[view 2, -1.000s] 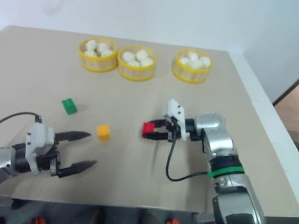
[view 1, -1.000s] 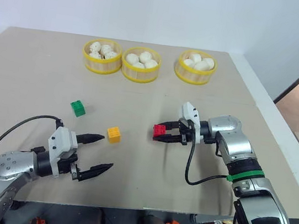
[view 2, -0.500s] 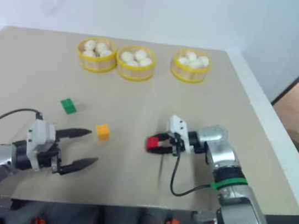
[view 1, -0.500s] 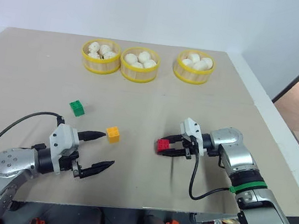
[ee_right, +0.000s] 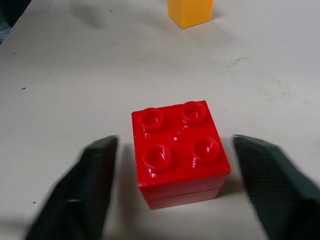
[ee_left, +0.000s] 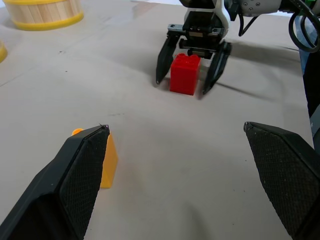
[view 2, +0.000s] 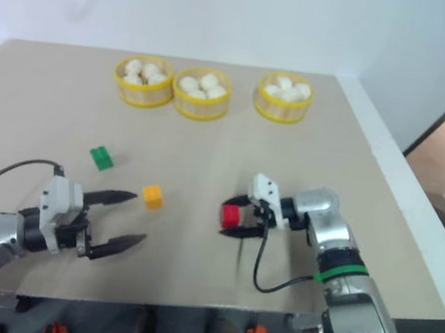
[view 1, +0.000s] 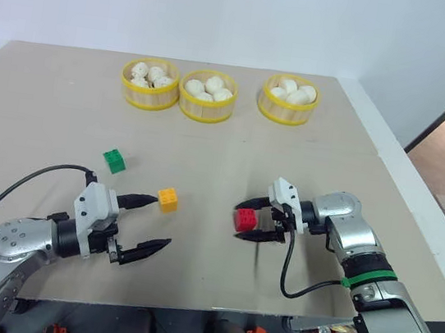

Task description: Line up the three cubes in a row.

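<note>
Left gripper [view 1: 146,223]: nearest, on the left; fingers spread wide, holding nothing.
Yellow-orange cube [view 1: 169,200]: on the table [view 1: 46,125], just beyond the left gripper's far finger.
Right gripper [view 1: 245,218]: right of centre, pointing left; fingers apart on either side of the red cube.
Red cube [view 1: 244,219]: studs up, resting on the table, unclamped.
Green cube [view 1: 114,160]: farther left, alone.
Three bun baskets [view 1: 211,97]: along the far edge.

Silver arms, 2 black-fingered grippers, black cables; right arm [view 1: 362,265] bands apparently green, yellow.
</note>
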